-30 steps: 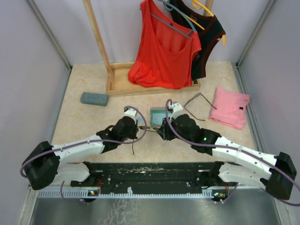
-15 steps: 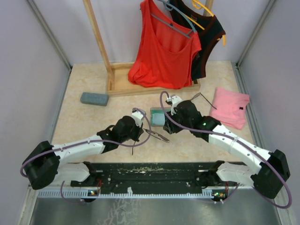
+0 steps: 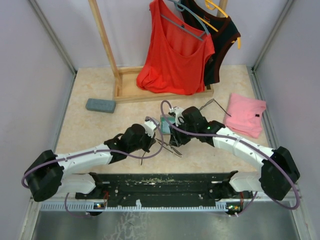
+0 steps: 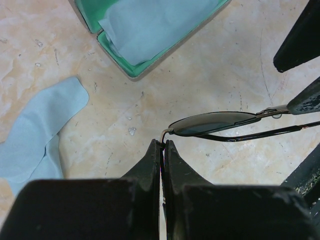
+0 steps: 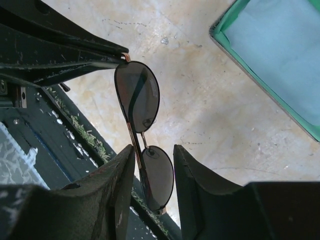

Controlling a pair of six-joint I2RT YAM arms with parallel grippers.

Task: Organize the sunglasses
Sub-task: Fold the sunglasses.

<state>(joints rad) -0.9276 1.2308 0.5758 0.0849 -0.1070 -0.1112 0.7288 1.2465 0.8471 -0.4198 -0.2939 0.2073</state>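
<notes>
One pair of sunglasses [image 3: 168, 146] with a thin metal frame and dark lenses hangs just above the table between the two grippers. My left gripper [image 4: 163, 142] is shut on the frame's outer end beside one lens [image 4: 215, 123]. My right gripper [image 5: 153, 148] is open, its fingers [image 5: 195, 185] standing either side of the other lens [image 5: 159, 180]; the left finger lies against the top bar, while the right finger stands clear. A second pair of sunglasses [image 3: 210, 107] lies unfolded on the table by the pink cloth.
An open case [image 3: 167, 123] with green lining and a blue cloth inside [image 4: 150, 30] sits just beyond the grippers. A loose blue cloth [image 4: 35, 135] lies left of it. A grey closed case [image 3: 100, 105], a folded pink cloth [image 3: 245, 115] and a wooden rack base [image 3: 165, 92] with hanging tops stand farther back.
My left gripper has carried the sunglasses slightly right and nearer. My right arm has swung left and its gripper has come down around the free lens.
</notes>
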